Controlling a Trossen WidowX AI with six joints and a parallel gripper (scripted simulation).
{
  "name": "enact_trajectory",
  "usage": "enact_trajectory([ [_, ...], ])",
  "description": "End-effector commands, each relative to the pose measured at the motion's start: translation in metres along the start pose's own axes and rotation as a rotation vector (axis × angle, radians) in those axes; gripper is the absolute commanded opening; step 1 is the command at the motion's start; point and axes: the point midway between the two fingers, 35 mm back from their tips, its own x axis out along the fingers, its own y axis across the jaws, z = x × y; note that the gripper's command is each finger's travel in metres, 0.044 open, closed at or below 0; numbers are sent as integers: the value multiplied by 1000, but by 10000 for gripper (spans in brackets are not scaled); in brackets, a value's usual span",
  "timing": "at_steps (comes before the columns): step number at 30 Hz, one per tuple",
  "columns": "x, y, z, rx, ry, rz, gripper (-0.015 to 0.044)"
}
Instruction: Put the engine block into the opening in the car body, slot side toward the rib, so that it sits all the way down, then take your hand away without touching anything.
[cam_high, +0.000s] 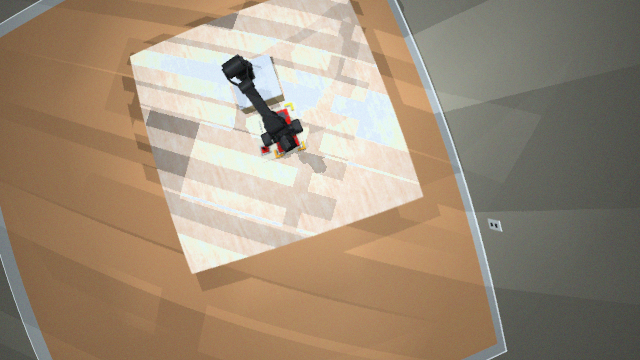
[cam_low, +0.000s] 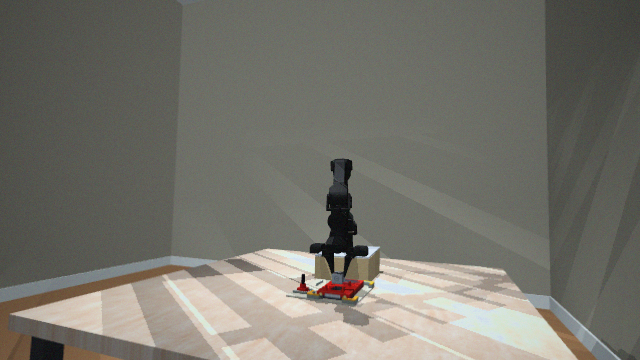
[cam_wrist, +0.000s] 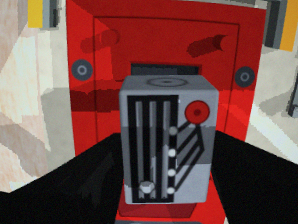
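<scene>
Reaches down over the pale wood-patterned tabletop (cam_high: 240, 210) (cam_low: 200, 320) with a black jointed arm (cam_high: 257, 100) (cam_low: 340, 220). Clamps the black fingers (cam_low: 328, 262) on opposite sides of a grey boxy engine block (cam_low: 338, 277) (cam_wrist: 167, 145), marked with black stripes and a red disc. Holds that block upright above the flat red plastic car body (cam_high: 283, 116) (cam_low: 355, 286) (cam_wrist: 90, 30), partly covering the dark rectangular opening (cam_wrist: 145, 67) in the wrist view; cannot tell the exact height. Shows yellow-and-grey corner brackets (cam_high: 303, 146) (cam_low: 370, 284) (cam_wrist: 35, 12) around the body. Places a small red piece with a black post (cam_low: 302, 286) just beside it, and a white-topped tan box (cam_high: 262, 85) (cam_low: 367, 270) behind it in the exterior view.
</scene>
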Motion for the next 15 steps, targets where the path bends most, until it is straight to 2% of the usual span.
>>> enact_trajectory([
  [1,1,-1,0,102,-2,-4,158],
  [6,2,-1,0,191,-2,-4,158],
  [15,3,-1,0,6,-1,-4,158],
])
